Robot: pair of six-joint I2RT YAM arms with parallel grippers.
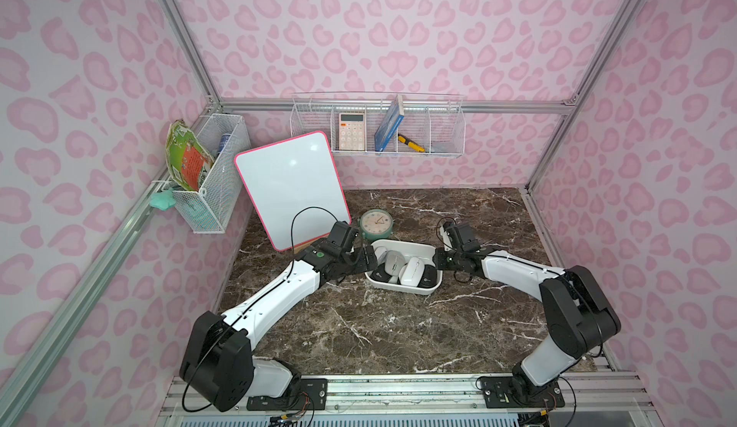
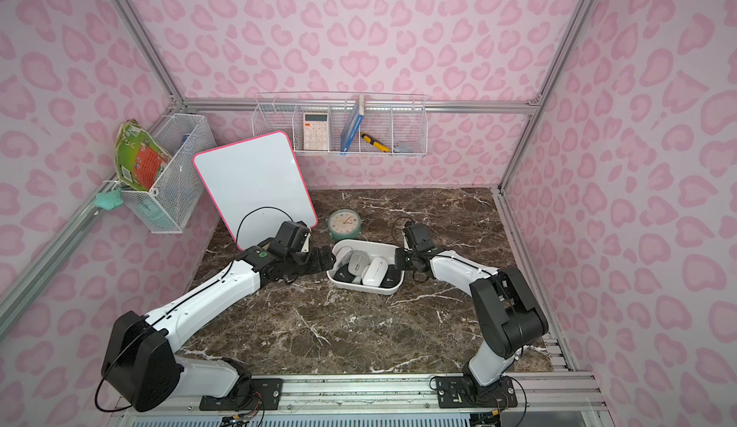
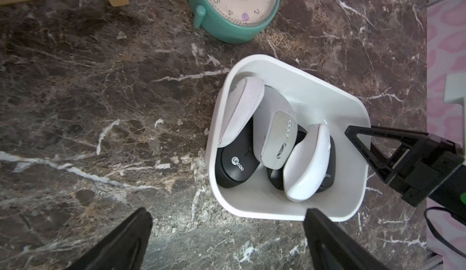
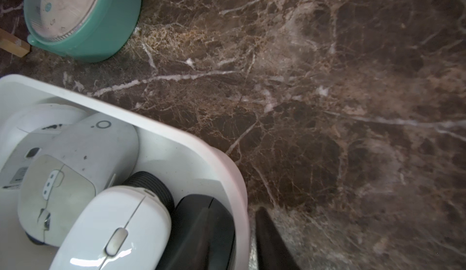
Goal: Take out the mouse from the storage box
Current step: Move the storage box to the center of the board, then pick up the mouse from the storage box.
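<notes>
Left gripper hangs wide open beside the storage box; right gripper, half-open, straddles its wall. Approach step; next, probably pinch the white mouse.

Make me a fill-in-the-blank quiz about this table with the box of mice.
1. The teal alarm clock stands behind the storage box, which holds several computer ___.
2. The black mouse nearest the left gripper is branded ___.
3. That gripper's jaws are ___.
4. The whiteboard has a ___ rim.
Missing words: mice, Lecoo, open, pink.
</notes>
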